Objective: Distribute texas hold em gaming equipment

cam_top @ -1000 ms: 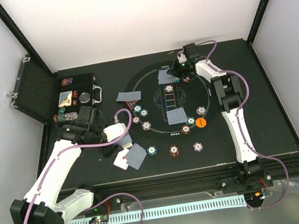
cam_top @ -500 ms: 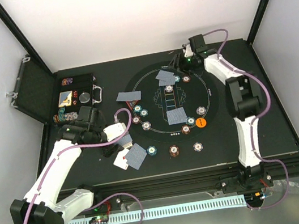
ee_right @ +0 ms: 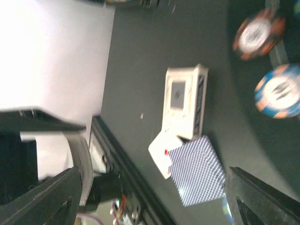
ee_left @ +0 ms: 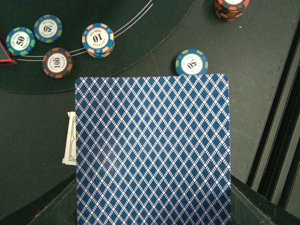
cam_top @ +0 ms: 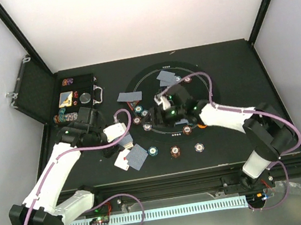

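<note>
Left gripper [cam_top: 125, 142] clamps a blue-backed card [ee_left: 152, 140], long axis up-frame; right gripper [cam_top: 161, 109], jaws apart and empty, lies to its upper right.

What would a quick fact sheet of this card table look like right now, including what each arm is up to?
setting: round mat, open case off to its far left
left fingers: shut on a blue-backed card
right fingers: open, empty, over the mat's middle
chips: scattered on the mat, some stacked
other cards: several face down, on and beside the mat
card box: white, lying just off the mat
</note>
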### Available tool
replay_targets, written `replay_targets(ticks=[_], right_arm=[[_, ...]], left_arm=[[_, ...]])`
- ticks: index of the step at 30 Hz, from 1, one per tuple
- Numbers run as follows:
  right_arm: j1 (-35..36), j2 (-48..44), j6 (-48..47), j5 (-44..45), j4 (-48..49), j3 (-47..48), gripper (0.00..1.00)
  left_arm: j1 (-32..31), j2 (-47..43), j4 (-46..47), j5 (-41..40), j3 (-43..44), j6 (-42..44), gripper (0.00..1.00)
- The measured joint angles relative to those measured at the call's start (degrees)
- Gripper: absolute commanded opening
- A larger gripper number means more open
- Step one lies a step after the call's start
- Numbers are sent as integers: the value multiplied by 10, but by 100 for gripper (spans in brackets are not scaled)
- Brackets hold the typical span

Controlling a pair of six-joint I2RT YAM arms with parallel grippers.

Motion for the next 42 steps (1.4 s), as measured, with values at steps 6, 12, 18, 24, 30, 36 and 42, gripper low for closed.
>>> replay_targets(ticks=[6,12,18,24,30,36,42], right_arm=[[86,-5,110,-34,143,-81,88],[116,4,170,-53,249,-84,87],[130,46,193,-61,281,-72,84],[143,99,204,-73,285,-26,81],[150,138,212,-83,292,13,74],[150,169,210,-98,293,26,69],[125,166,187,-132,293,20,62]], left_arm=[[0,-2,0,0,0,0,2],[0,-5,0,0,0,0,2],[0,-5,0,0,0,0,2],[0,-13,0,0,0,0,2],[0,-20,0,0,0,0,1],[0,-21,-5,0,-1,0,1],[0,-23,-5,0,-1,1,1]])
